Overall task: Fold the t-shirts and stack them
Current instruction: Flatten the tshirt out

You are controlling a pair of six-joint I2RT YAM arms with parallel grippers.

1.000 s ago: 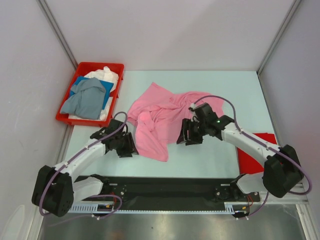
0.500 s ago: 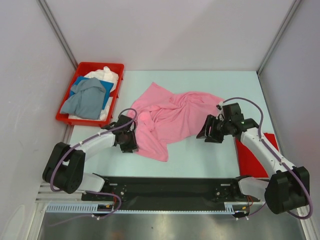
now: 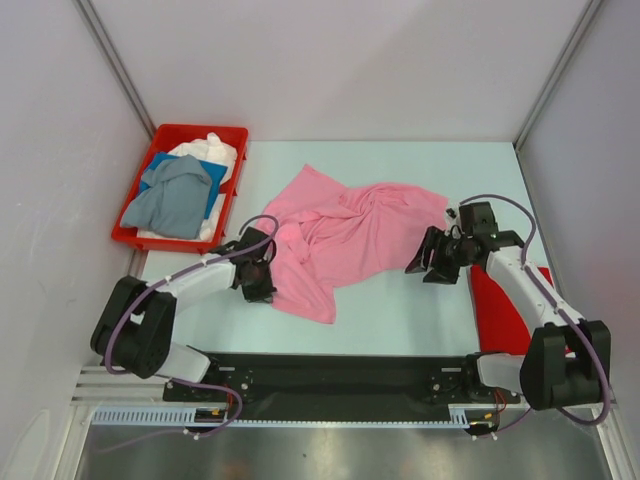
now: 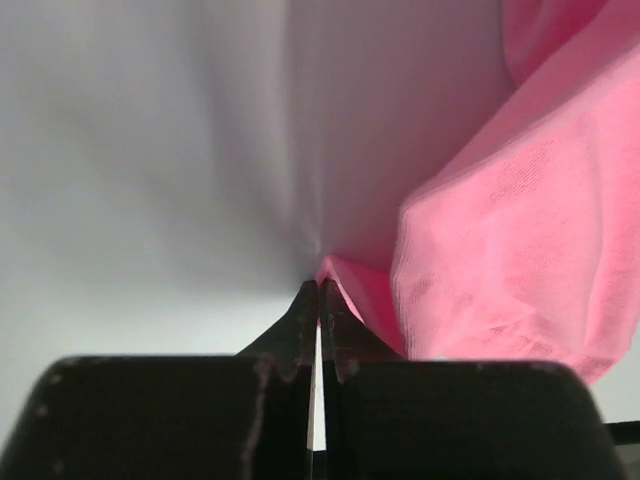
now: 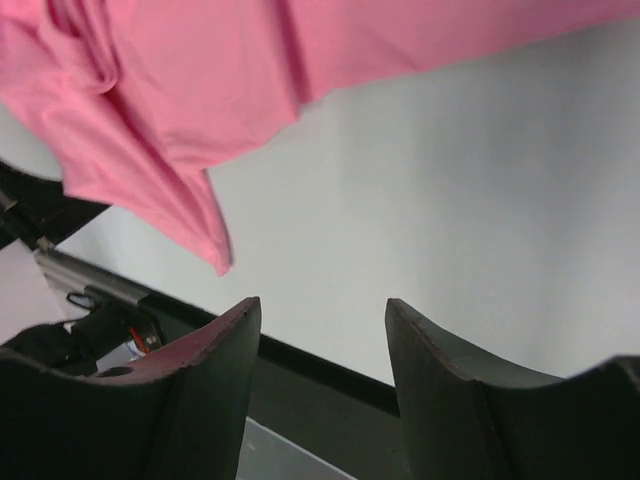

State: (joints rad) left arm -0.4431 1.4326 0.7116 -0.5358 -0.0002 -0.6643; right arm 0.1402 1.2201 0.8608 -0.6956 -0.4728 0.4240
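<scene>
At pink shirt's (image 3: 340, 235) left edge: left end effector (image 3: 262, 283), fingers pressed together, thin fold of pink cloth pinched at tips. Pink shirt crumpled on counter (image 3: 400, 310), long axis roughly left-right between both arms. Right end effector (image 3: 425, 262) just off shirt's right edge, fingers apart, empty. Cloth lies to its left. Likely next: right arm, nearer the free side, reaches further right for matching grip.

overhead view facing down on table (image 3: 400, 305), both wrist views close, sharing pink t-shirt (image 3: 340, 235)
</scene>
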